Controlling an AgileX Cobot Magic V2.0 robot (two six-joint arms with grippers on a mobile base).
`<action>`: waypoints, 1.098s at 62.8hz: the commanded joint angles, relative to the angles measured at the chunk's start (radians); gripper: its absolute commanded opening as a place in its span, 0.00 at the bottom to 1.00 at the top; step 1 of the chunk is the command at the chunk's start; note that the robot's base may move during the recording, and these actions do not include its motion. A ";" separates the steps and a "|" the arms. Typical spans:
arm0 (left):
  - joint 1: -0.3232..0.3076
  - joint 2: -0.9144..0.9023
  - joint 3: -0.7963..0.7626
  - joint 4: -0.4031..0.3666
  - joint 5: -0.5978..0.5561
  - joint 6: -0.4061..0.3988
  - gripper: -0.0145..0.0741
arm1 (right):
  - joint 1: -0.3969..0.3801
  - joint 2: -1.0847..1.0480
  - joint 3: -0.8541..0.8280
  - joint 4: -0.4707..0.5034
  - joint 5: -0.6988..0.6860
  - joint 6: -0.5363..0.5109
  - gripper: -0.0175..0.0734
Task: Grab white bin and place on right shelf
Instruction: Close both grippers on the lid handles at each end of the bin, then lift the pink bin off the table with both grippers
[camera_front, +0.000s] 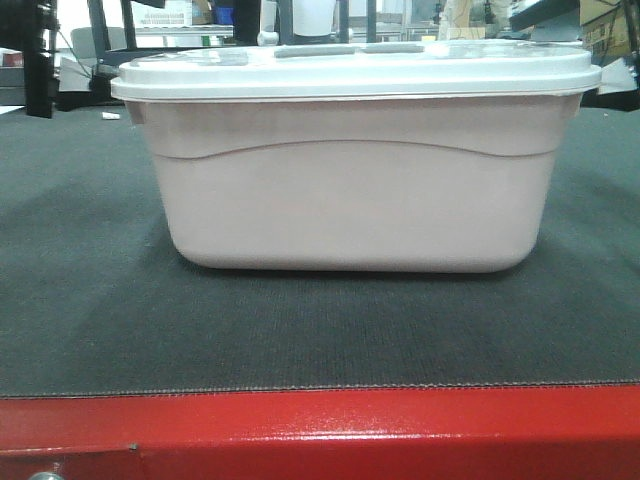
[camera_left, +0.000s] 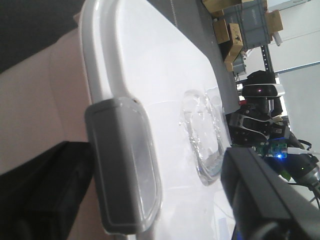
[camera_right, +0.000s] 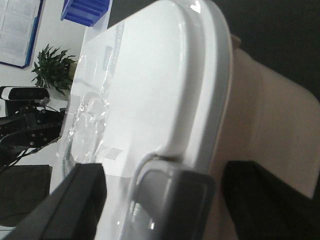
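The white bin (camera_front: 350, 190) stands on a dark mat, filling the front view, with its flat white lid (camera_front: 350, 70) on. Parts of both grippers show in the front view. In the left wrist view my left gripper (camera_left: 160, 200) is open, its dark fingers (camera_left: 45, 195) straddling the lid edge (camera_left: 160, 65) and a grey latch (camera_left: 122, 170). In the right wrist view my right gripper (camera_right: 160, 205) is open, its fingers (camera_right: 65, 205) either side of the lid rim (camera_right: 160, 75) and another grey latch (camera_right: 170, 200). The right shelf is out of view.
The dark mat (camera_front: 100, 320) ends at a red front edge (camera_front: 320, 430). A blue crate (camera_right: 82, 12) and a plant (camera_right: 52, 70) stand behind. Cardboard boxes (camera_left: 230, 40) sit on a far rack. A clear plastic bag (camera_left: 202, 140) lies on the lid.
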 joint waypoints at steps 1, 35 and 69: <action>-0.019 -0.047 -0.030 -0.082 0.099 0.005 0.65 | 0.013 -0.038 -0.033 0.080 0.145 -0.017 0.83; -0.036 -0.047 -0.030 -0.082 0.084 0.005 0.17 | 0.017 -0.038 -0.033 0.088 0.148 -0.041 0.33; -0.037 -0.071 -0.105 -0.165 0.150 0.006 0.02 | 0.017 -0.099 -0.033 0.295 0.159 -0.092 0.25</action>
